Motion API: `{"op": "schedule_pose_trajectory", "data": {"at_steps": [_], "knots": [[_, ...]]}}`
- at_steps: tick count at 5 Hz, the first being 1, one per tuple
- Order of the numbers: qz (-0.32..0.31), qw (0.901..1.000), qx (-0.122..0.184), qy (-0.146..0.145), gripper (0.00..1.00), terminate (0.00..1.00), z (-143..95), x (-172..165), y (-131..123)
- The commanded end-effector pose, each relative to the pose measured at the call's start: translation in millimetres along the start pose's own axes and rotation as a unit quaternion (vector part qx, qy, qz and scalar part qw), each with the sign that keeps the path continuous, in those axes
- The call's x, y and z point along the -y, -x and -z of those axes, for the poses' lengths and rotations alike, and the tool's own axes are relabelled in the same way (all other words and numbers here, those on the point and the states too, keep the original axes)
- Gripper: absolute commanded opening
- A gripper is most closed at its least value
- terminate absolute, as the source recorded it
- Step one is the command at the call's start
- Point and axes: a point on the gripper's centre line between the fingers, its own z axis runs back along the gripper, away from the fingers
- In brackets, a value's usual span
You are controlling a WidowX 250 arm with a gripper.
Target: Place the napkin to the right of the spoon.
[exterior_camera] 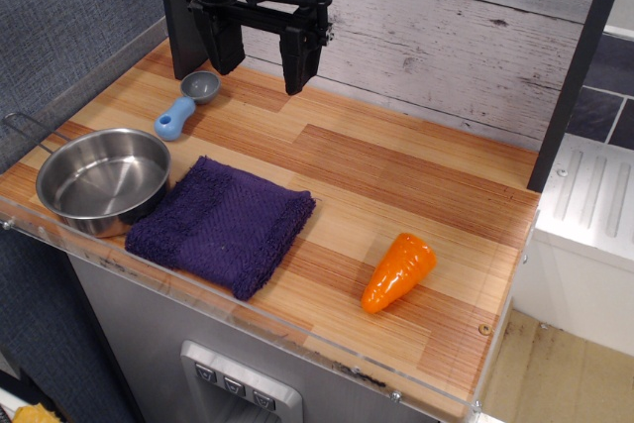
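The napkin (pixel 223 225), a thick dark purple terry cloth, lies flat near the front edge of the wooden counter, right beside the steel bowl. The spoon (pixel 188 103), with a light-blue handle and round grey cup, lies at the back left of the counter. My gripper (pixel 260 68) hangs open and empty above the back of the counter, just right of the spoon's cup and well behind the napkin.
A steel bowl (pixel 103 181) with a wire handle sits at the front left, touching the napkin's left edge. An orange toy carrot (pixel 398 271) lies at the front right. A clear plastic lip (pixel 297 329) runs along the front edge. A grey plank wall stands behind.
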Motion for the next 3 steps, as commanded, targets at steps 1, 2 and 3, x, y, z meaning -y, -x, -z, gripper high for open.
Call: {"op": "schedule_pose_trajectory", "data": {"at_steps": [1, 2, 3], "knots": [[0.0, 1.0, 0.0, 0.0, 1.0, 0.0, 0, 0, 0], [0.002, 1.0, -0.004, -0.003, 1.0, 0.0, 6, -9, 20], [0.006, 0.9997, -0.023, -0.008, 1.0, 0.0, 28, -21, 46]]}}
